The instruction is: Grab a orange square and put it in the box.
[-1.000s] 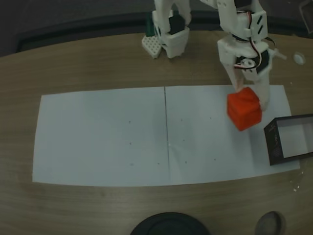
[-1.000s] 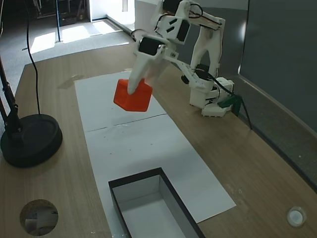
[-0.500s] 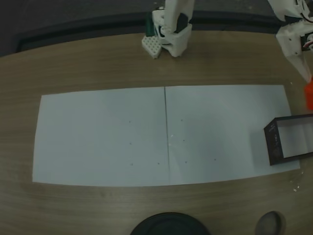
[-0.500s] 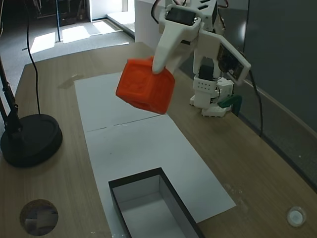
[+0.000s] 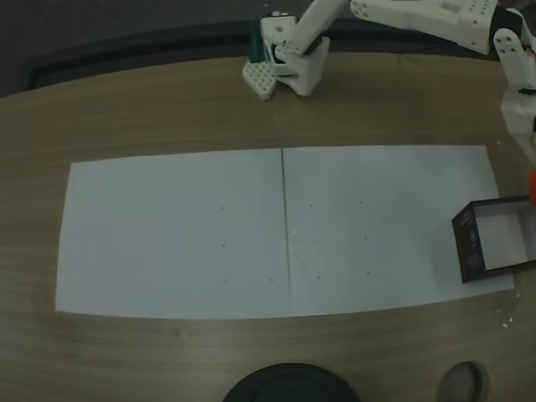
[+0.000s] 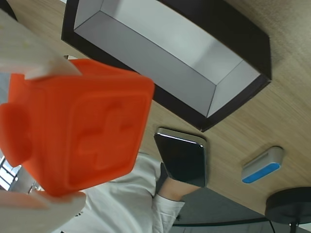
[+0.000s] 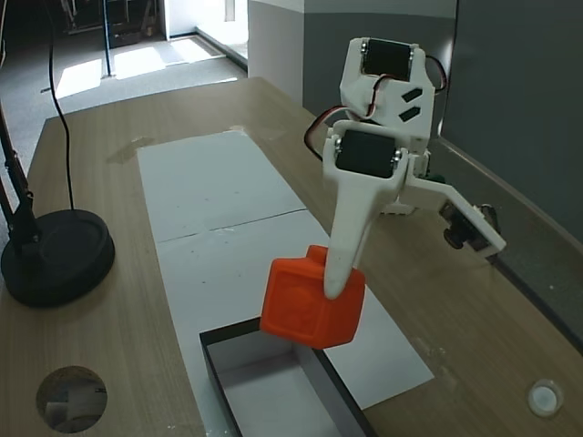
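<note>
- Paper [image 5: 276, 230], white and in two sheets, covers the middle of the wooden table [image 5: 167, 109] in a fixed view; the arm's base [image 5: 285, 63] stands at about 12 o'clock from it.
- Cube next: the orange square [image 7: 311, 307] hangs in the air in a fixed view, clamped between the gripper [image 7: 323, 300] fingers, one white finger [image 7: 346, 246] running down its near face. It sits just above the far end of the box [image 7: 219, 364], at roughly 12 o'clock from the box's pale floor.
- In the wrist view the orange square [image 6: 73, 131] shows rounded edges and a cross moulded into one face, with white fingertips [image 6: 34, 53] pressing on opposite sides at about 10 and 7 o'clock of it. The claw is closed on the cube.
- Handling, as a judgement: it looks like a light, hollow rubbery or plastic block, stiff enough to keep its shape under the squeeze, not fragile. The smooth skin may be a little slippery, so flat opposite faces are the right place to hold it, as here.
- Farther right in the wrist view, the box [image 6: 243, 34] lies open with thin dark walls, wider than the cube, so a drop should fit; the thin walls could shift if bumped.
- At the right edge of a fixed view, the box [image 5: 469, 243] lies at 3 o'clock on the paper, with a sliver of the orange square [image 5: 533, 182] just above it.
</note>
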You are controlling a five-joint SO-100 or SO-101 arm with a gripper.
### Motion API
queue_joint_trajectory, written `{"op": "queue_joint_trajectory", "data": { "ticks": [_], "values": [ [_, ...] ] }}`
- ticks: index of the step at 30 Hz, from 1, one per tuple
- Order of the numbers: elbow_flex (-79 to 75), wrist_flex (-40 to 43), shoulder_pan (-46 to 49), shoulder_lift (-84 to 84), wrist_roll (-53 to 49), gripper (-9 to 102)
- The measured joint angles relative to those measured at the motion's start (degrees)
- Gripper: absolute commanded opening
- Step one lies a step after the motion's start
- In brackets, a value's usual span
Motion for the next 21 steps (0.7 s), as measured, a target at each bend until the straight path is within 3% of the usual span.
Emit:
{"op": "queue_joint_trajectory", "data": {
  "ticks": [9, 15, 21],
  "values": [
    [-1.0, -1.6, -0.3, -2.7, 0.1, 12],
    [-1.1, -1.6, -0.8, -2.7, 1.2, 26],
    [-1.1, -0.3, -0.7, -2.7, 3.1, 27]
  ]
}}
